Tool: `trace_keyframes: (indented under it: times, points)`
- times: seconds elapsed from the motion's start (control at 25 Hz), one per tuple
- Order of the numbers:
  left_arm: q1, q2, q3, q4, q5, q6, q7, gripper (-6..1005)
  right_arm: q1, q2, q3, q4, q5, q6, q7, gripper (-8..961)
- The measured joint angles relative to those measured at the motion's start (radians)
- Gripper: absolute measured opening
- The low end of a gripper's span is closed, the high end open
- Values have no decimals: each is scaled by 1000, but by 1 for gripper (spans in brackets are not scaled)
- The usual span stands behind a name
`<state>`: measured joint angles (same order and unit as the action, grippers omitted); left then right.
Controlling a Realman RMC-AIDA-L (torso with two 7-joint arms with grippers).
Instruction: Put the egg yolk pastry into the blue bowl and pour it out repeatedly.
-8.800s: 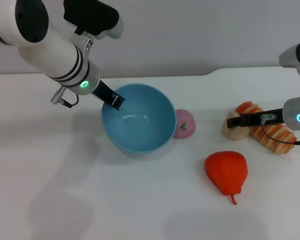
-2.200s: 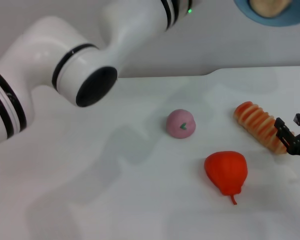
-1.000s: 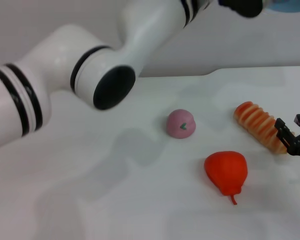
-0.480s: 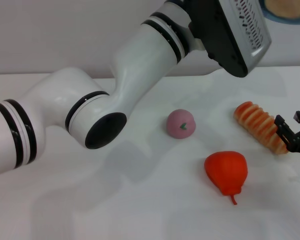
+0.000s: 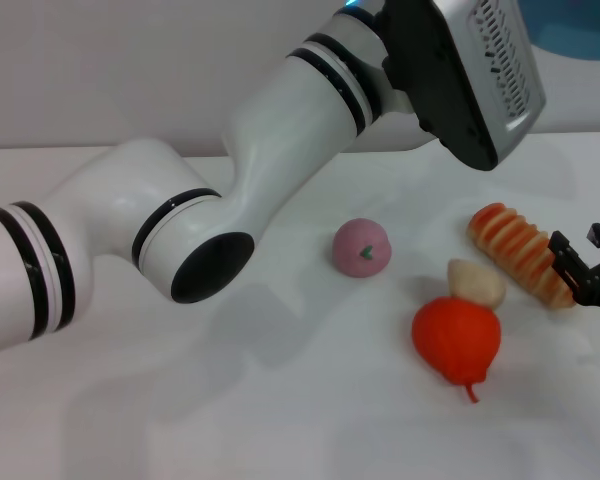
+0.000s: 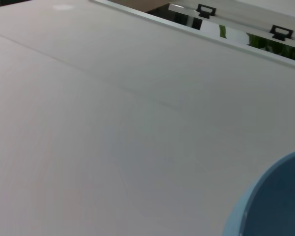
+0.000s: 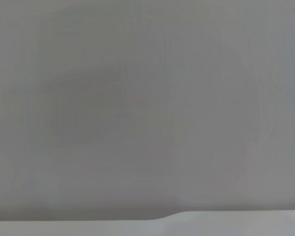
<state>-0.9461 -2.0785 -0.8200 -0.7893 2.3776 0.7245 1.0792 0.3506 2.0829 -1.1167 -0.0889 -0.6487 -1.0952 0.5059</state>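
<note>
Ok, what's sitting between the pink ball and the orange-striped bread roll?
In the head view, the small beige egg yolk pastry lies between the pink ball and the striped bread roll, touching the red pear-shaped fruit.

A white, matte surface (image 5: 280, 420) fills most of the head view, with soft grey shadows lying across its middle. Its far edge meets a plain pale grey wall (image 5: 130, 70), and toward the far right that edge steps up slightly. The light is even and diffuse. In the left wrist view a broad pale panel (image 6: 113, 123) spreads out, and beyond its edge runs a dark strip with white rails and small black brackets (image 6: 205, 10), with a touch of green beside them.
</note>
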Motion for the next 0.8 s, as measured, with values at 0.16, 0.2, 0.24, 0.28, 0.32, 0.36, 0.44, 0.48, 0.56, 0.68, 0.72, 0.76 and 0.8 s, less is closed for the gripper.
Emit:
trace_keyframes:
  times: [0.16,0.2,0.24,0.28,0.32,0.36,0.44,0.48,0.56,0.68,0.72,0.76,0.8]
  points:
    - [-8,0,-25,-21,-47,-92,0,0,-1,0,0,0,0,-1,0,469]
    - [-12,0,-46,-31,-71,-133,1,0,-2,0,0,0,1,-2,0,469]
    - [-16,0,-68,-38,-95,-177,1,0,-4,0,0,0,1,-3,0,468]
    - [-23,0,-115,-51,-126,-260,1,0,-4,0,0,0,1,-5,0,468]
    - [-28,0,-154,-58,-145,-329,1,0,-6,0,0,0,1,-5,0,468]
    - [-33,0,-203,-63,-158,-401,0,0,-6,0,0,0,1,-6,0,468]
    - [-40,0,-292,-67,-181,-536,-5,-1,-7,0,0,0,1,-7,2,467]
    - [-42,0,-333,-68,-196,-600,-7,-1,-7,0,-1,0,1,-8,7,467]
    - [-44,2,-405,-68,-226,-711,-10,-1,-7,-1,-5,1,-2,-9,21,467]
    - [-40,5,-538,-62,-265,-860,-32,-1,-7,-4,-10,1,-5,-10,43,466]
    - [-38,8,-591,-51,-268,-912,-57,-1,-8,-5,-8,1,-5,-10,46,466]
    - [-38,9,-614,-44,-267,-935,-70,-1,-10,-5,-6,1,-6,-10,46,466]
    - [-39,13,-658,-31,-260,-987,-95,-1,-12,-6,-4,1,-6,-11,46,466]
